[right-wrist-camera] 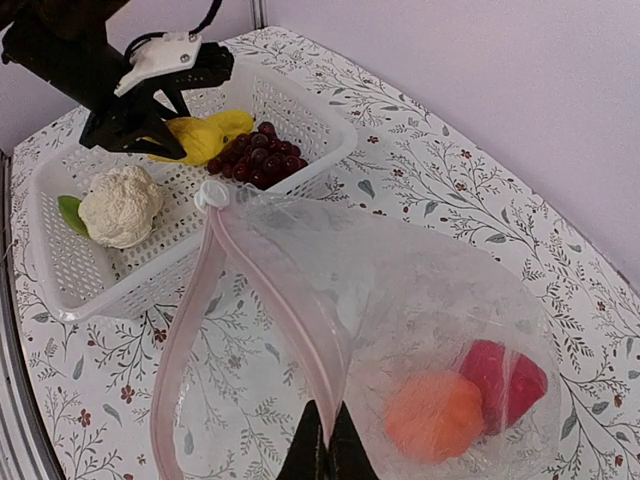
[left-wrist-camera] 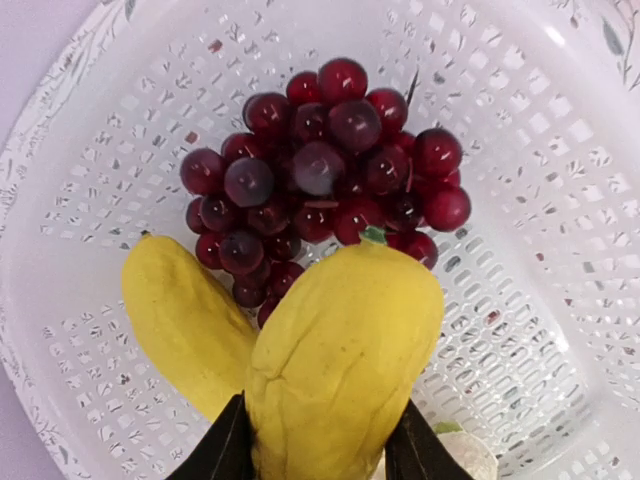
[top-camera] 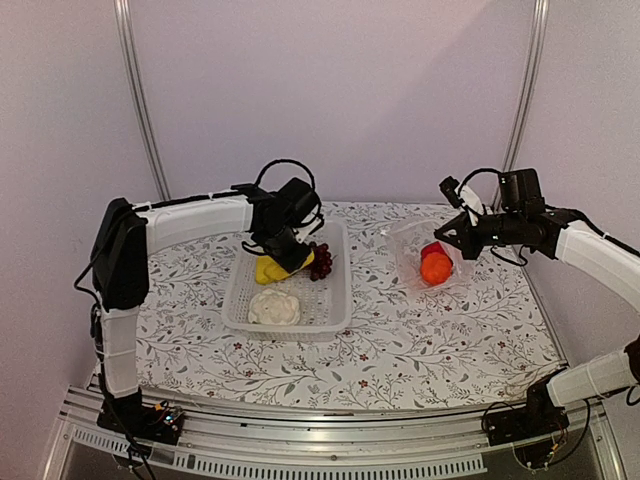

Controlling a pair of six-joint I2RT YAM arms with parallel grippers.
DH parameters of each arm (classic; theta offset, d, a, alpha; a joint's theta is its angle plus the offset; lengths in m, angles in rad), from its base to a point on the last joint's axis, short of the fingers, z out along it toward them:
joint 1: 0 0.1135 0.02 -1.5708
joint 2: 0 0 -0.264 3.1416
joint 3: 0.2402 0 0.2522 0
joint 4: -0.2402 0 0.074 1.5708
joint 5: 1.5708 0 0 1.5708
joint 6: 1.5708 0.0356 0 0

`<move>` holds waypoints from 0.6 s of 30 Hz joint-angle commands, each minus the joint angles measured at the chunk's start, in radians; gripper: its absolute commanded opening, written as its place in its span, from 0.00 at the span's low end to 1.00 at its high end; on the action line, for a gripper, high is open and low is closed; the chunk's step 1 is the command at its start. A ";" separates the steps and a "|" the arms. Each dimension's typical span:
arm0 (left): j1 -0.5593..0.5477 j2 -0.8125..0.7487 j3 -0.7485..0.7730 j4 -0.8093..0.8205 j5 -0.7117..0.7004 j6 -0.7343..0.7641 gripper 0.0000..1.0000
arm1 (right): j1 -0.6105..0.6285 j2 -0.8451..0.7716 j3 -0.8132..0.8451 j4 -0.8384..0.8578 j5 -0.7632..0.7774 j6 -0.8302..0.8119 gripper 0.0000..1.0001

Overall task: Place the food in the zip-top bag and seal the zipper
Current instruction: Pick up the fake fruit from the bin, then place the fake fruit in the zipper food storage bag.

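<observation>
- The larger yellow piece sits clamped between the left gripper fingers, inside the white basket, touching the grape bunch.
- The right gripper pinches the zipper. The zip-top bag gapes, with the orange piece and red piece inside.

The left arm is raised from its base, bent at the elbow and extended toward the middle of the table, with the wrist pitched downward. The left gripper is pointed down, and its fingers are clamped on either side of a yellow piece. The right arm is folded above its base and reached inward to the left. The right gripper is held nearly level, with its jaws pressed together on the mouth edge of the zip-top bag.
</observation>
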 commanded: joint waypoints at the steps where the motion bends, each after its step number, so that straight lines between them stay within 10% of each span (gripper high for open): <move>1: -0.060 -0.123 0.013 0.005 -0.027 -0.020 0.26 | 0.001 0.001 0.043 -0.035 0.007 0.006 0.00; 7: -0.185 -0.271 0.034 0.080 -0.145 -0.086 0.26 | 0.003 0.034 0.139 -0.134 0.027 -0.015 0.00; 18: -0.341 -0.608 -0.351 0.733 0.021 -0.113 0.24 | 0.032 0.042 0.232 -0.304 0.040 -0.029 0.00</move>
